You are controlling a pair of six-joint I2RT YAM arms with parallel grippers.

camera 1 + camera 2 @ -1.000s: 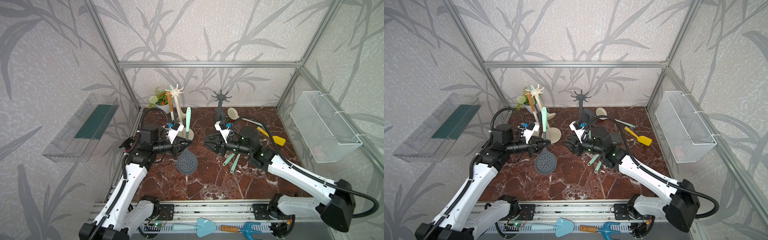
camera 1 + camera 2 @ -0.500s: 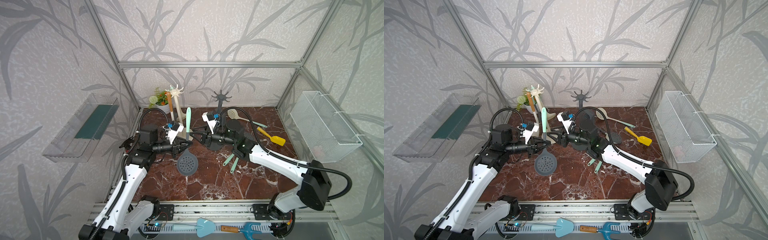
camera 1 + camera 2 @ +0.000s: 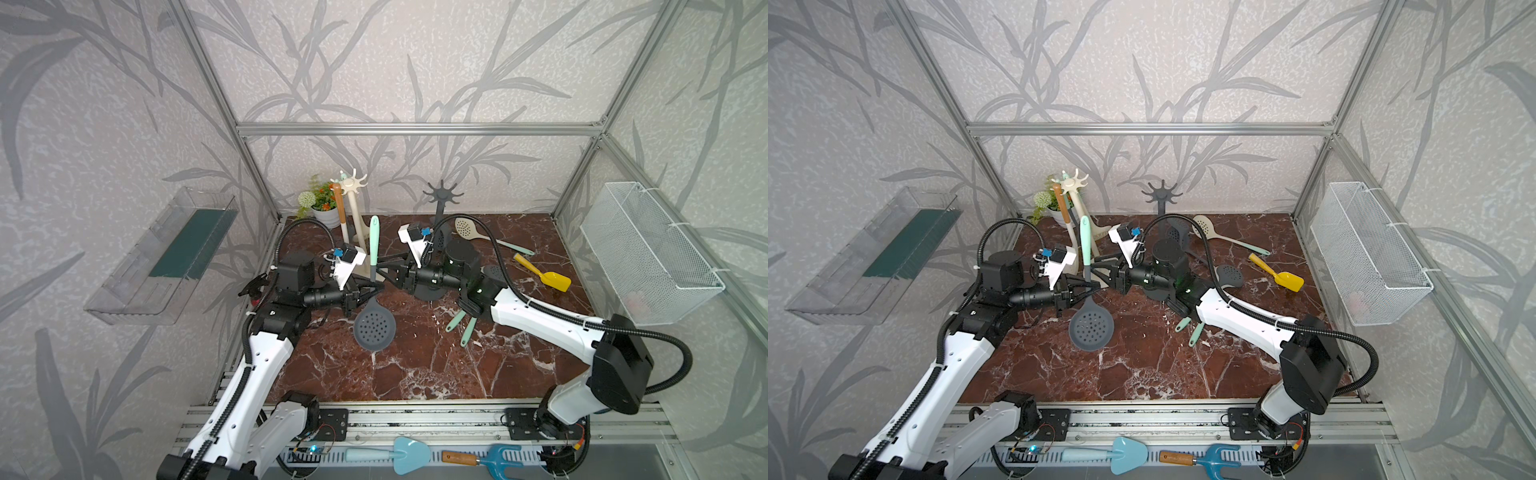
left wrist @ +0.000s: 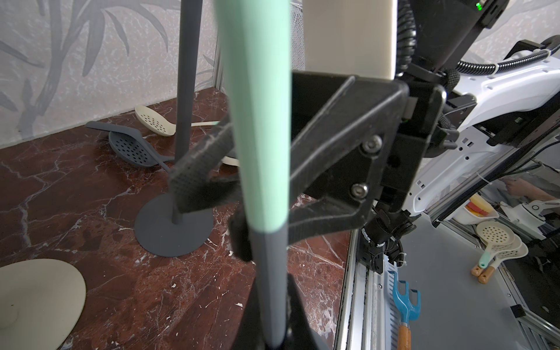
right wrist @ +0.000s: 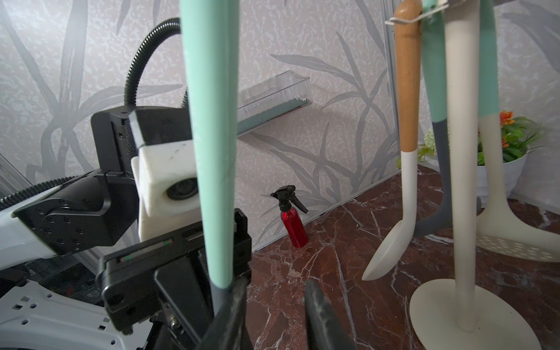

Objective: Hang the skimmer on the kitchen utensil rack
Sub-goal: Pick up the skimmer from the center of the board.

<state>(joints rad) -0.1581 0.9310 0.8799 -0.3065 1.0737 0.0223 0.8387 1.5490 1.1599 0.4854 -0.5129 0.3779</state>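
— Where's the skimmer (image 3: 373,328)?
— Upright above the bench (image 3: 415,365), left pincer (image 3: 371,289) pinching its neck; right pincer (image 3: 383,276) spread around the handle (image 3: 374,237).
— Close square on it before the left lets go.

Skimmer (image 3: 372,328): dark grey perforated head, mint-green handle. Table (image 3: 415,374): red-brown marble, white veins. Scoop (image 3: 555,281): yellow. Walls (image 3: 415,62): pale grey, darker leaf pattern. Spray bottle (image 5: 294,227): red.

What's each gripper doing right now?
Left gripper: shut on the skimmer, at its shaft.
Right gripper: open, jaws by the skimmer's handle, not clamped.
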